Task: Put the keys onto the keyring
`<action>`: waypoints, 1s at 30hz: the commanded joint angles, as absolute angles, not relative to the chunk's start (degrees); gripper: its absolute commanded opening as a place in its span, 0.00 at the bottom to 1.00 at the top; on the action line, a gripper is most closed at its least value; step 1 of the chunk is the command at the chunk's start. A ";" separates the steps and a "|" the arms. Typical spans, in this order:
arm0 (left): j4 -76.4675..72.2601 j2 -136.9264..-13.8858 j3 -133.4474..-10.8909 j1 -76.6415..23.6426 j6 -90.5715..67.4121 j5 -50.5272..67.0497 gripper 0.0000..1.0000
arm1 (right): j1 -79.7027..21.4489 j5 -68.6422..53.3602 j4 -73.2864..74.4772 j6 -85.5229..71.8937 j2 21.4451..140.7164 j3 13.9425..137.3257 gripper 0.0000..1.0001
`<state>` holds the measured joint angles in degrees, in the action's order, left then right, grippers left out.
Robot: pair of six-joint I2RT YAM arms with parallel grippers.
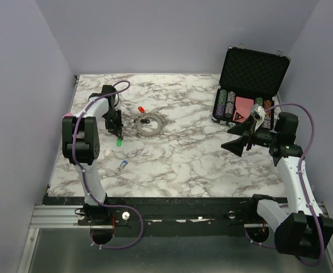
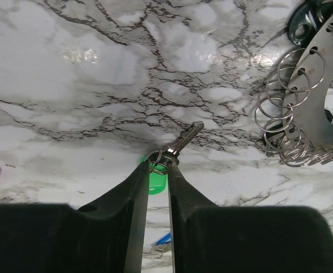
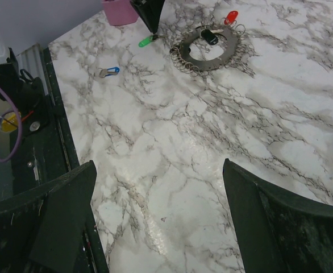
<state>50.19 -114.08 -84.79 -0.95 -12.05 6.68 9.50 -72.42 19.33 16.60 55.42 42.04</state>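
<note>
The green key point(image 2: 184, 140) lies flat on the worktop point(image 1: 183, 165) at the very tips of the left hand point(image 2: 159, 162). Its metal blade points away from the hand and its green head sits between the fingers. The hand is narrow, its fingertips pinched on the small loop at the key's head.

Ahead of this hand and off to its right, near but apart from the key, lies the keyring point(image 2: 314, 114). It is a flat grey ring with many small wire loops crowding its rim. The strip of worktop between blade and loops is bare. A black key point(image 3: 210, 37) rests on the keyring. A red key point(image 1: 141, 109) sits at its far rim, beyond the hand. The blue key point(image 1: 121, 165) lies behind the hand, toward the arm bases.

The left edge of the worktop and the lavender wall point(image 1: 19, 85) lie on the hand's outer side. A wide stretch of marble opens on its inner side.

The right hand point(image 3: 159, 165) hangs above that stretch with its jaws wide and holds nothing. It is well apart from the keyring. Just behind it, at the far right, an open black case point(image 1: 252, 71) holds poker chips point(image 1: 226, 105).
</note>
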 commanded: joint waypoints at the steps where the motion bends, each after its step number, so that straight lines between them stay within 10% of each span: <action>1: 51.50 -115.23 -86.75 -1.49 -11.16 6.15 0.26 | 9.84 -71.37 19.86 17.58 54.67 43.68 1.00; 18: 50.89 -114.79 -86.13 -1.49 -11.51 5.98 0.00 | 9.84 -71.28 20.13 17.84 54.41 43.86 1.00; 30: 43.34 -105.75 -76.30 -1.41 -8.09 7.29 0.00 | 9.76 -71.72 20.13 17.84 54.23 43.77 1.00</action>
